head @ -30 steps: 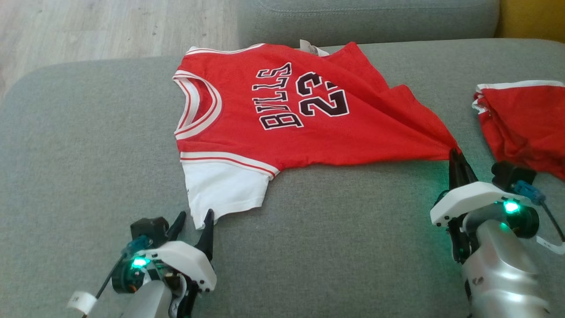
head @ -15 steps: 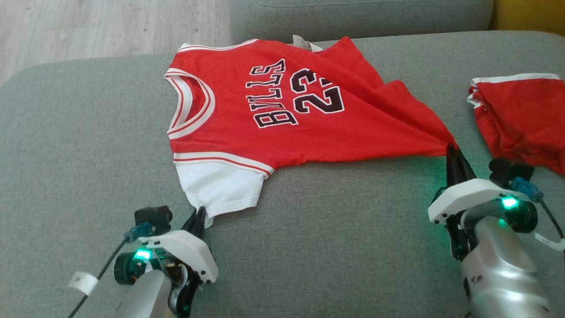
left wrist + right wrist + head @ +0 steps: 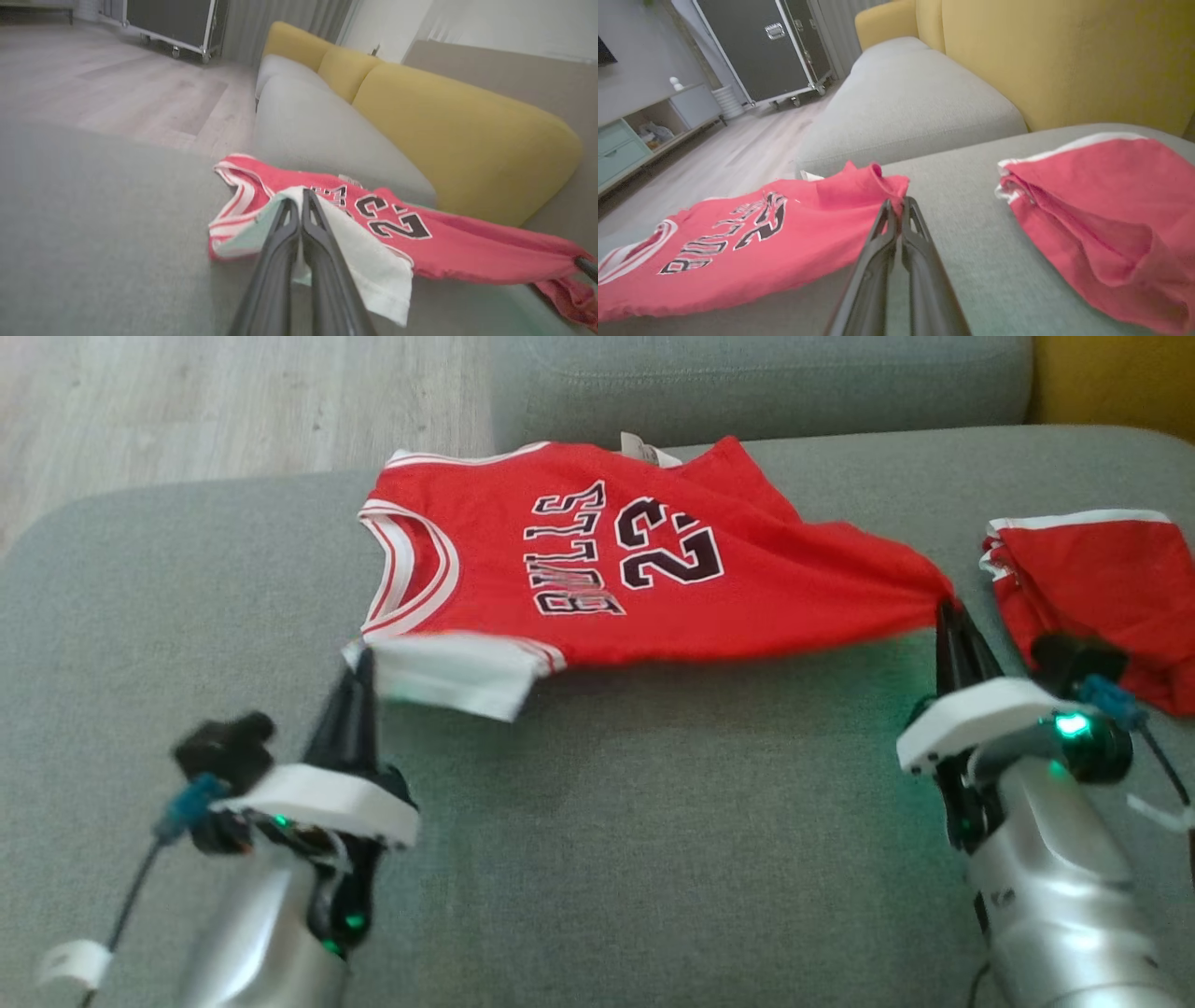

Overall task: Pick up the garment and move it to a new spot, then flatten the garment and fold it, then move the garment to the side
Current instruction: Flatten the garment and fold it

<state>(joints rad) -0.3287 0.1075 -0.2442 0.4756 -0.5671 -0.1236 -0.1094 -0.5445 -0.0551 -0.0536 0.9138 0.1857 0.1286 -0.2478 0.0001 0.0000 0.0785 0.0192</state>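
The left hand, which had stood open beside the white sleeve, closed on its edge and rose, carrying it off the sofa and in toward the red body of the jersey. The sleeve, flat before, hung lifted from the closed fingers. The right hand raised the hem corner, so the jersey's near edge came up off the sofa.

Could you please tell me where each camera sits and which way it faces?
Head view: on the head, looking down at the grey cushion and red jersey; left gripper and right gripper show.
Left wrist view: left wrist, along its shut fingers to the white sleeve.
Right wrist view: right wrist, along its shut fingers to the jersey's hem.
Head and right wrist share the other red garment.
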